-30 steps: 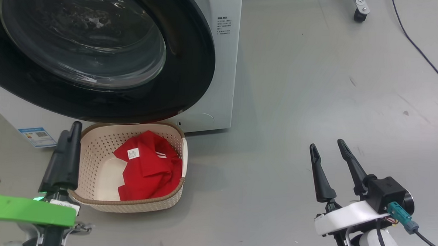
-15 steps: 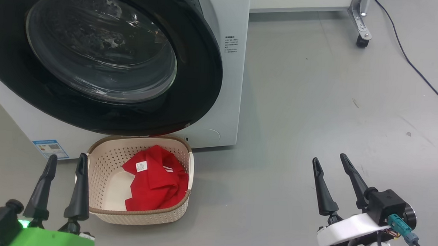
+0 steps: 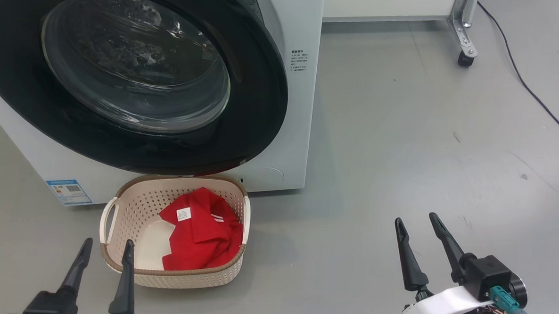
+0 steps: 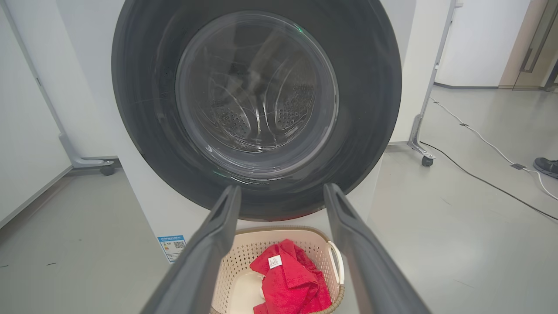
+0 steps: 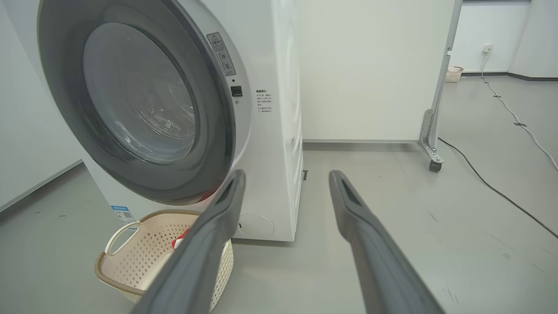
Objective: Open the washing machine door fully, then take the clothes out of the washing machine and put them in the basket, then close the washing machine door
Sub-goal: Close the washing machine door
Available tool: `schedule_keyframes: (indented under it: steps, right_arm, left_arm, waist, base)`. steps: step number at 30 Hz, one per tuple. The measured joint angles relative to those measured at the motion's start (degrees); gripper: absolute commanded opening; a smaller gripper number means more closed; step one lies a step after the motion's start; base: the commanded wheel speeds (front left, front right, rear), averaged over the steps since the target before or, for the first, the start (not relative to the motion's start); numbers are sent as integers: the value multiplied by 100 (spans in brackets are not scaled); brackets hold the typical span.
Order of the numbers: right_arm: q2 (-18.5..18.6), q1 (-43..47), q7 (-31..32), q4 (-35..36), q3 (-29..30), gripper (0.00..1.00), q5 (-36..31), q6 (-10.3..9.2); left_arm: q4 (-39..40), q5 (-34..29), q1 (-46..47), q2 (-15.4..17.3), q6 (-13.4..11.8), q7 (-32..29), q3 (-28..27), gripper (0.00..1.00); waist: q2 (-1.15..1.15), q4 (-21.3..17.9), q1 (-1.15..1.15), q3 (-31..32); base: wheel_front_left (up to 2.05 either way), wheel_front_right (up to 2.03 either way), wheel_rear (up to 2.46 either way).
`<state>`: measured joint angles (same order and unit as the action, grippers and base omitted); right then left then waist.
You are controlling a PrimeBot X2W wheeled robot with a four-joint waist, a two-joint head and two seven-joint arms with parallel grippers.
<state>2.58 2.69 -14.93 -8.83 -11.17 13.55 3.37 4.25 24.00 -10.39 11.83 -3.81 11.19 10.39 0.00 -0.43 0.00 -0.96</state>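
The white washing machine (image 3: 303, 106) fills the upper left. The washing machine door (image 3: 258, 104), a black rim around clear glass, stands ajar; through the glass in the left wrist view the steel drum (image 4: 257, 113) shows no cloth. The cream basket (image 3: 184, 278) stands on the floor just below the door, holding the red clothes (image 3: 205, 238). My left gripper (image 3: 108, 243) is open at the basket's near left corner, fingers (image 4: 218, 231) pointing at the door. Open too, my right gripper (image 3: 415, 218) hangs over bare floor to the right.
A blue label (image 3: 68, 191) sits low on the machine's front. A wheeled frame leg (image 3: 463, 52) stands behind on the right, with a dark cable (image 3: 537, 97) running across the grey floor. A person's shoe (image 4: 547, 165) is at the far right of the left wrist view.
The head camera has tilted up, so machine and basket sit lower in the picture. My left gripper has turned from edge-on to both fingers showing and dropped lower. The right gripper keeps its pose.
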Motion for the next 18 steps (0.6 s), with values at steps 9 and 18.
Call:
schedule_keyframes:
  steps: [9,18]
  right_arm:
    - [-2,18,0,-34,0,100,-2,-52]
    - [-2,17,0,-34,0,100,-2,-53]
  left_arm:
    - [-159,-146,-41,-187,-102,7,124,100]
    - [-231,-244,-41,-275,-153,32,148,100]
  waist:
    - [0,-10,0,-39]
    - [0,-26,0,-56]
  base:
    - [0,0,0]
    - [0,0,0]
